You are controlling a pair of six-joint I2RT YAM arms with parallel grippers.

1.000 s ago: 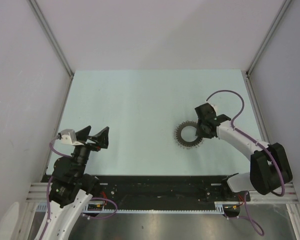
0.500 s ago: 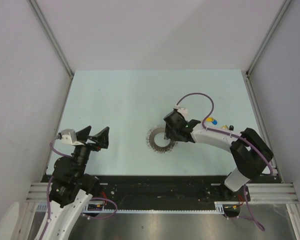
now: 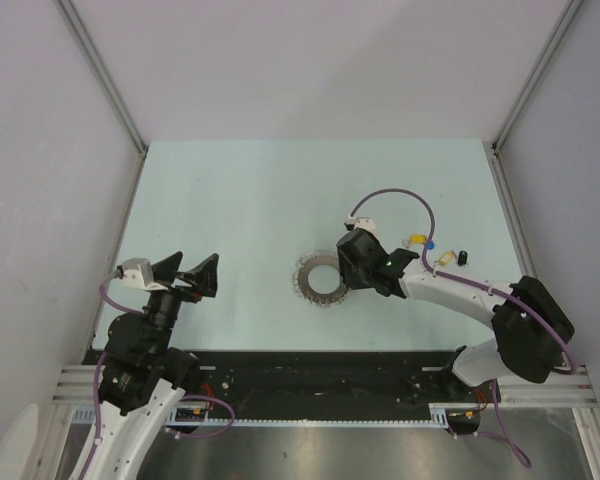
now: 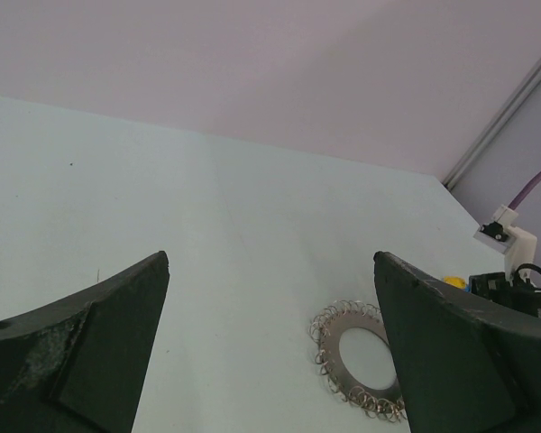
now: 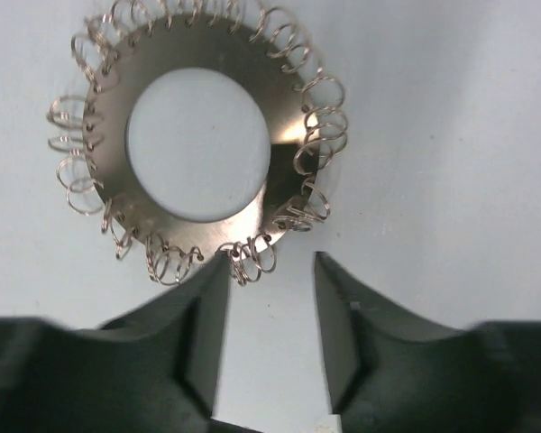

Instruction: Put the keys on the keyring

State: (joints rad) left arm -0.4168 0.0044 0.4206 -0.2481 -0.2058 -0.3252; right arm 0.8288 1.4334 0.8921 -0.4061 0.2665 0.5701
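The keyring is a large silvery disc with a wide round hole and small wire loops round its edge; it lies flat on the table mid-front. It also shows in the left wrist view and the right wrist view. My right gripper is open and empty just right of the ring; in the right wrist view its left fingertip touches the ring's edge loops. The keys, with yellow, blue and black heads, lie behind the right arm. My left gripper is open and empty at the front left.
The pale green table is walled by white panels with metal corner posts. A black rail runs along the near edge. The right arm's purple cable loops above the wrist.
My right gripper dragged the keyring left toward the table's middle, then let go and backed off slightly to the right. The keys came into view behind the arm. The left arm stayed still.
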